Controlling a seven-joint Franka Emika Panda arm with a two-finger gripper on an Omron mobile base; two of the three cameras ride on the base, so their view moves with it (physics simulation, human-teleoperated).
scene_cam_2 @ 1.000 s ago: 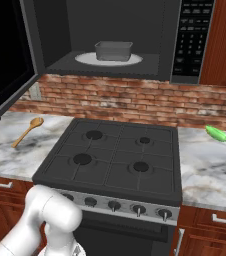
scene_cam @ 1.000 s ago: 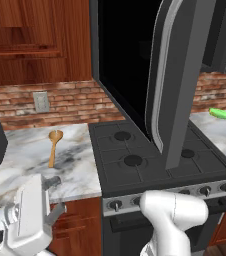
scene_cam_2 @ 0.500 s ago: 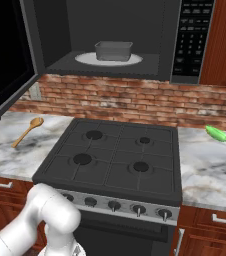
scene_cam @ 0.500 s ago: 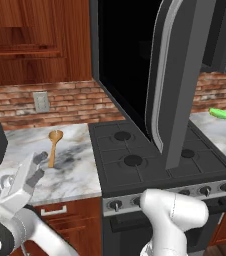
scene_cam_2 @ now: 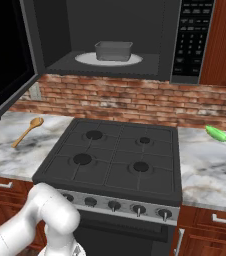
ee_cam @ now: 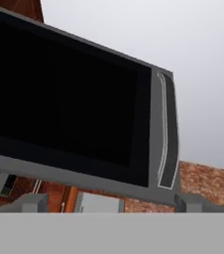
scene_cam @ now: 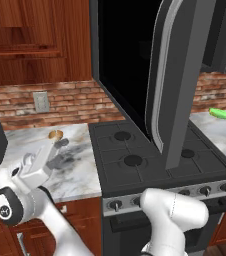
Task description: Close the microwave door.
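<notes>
Brick backsplash [scene_cam_2: 135, 102], marble counter [scene_cam_2: 210, 165], reddish wooden cabinets [scene_cam: 30, 40].

One microwave [scene_cam_2: 135, 35]; one stove [scene_cam_2: 115, 157], four burners; one wooden spoon [scene_cam_2: 27, 131]; one cucumber [scene_cam_2: 216, 133].

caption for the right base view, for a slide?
Microwave open above the gas stove, grey dish on its turntable, door swung wide at left.

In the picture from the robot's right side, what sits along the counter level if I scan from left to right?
wooden spoon → gas stove → green cucumber
</notes>
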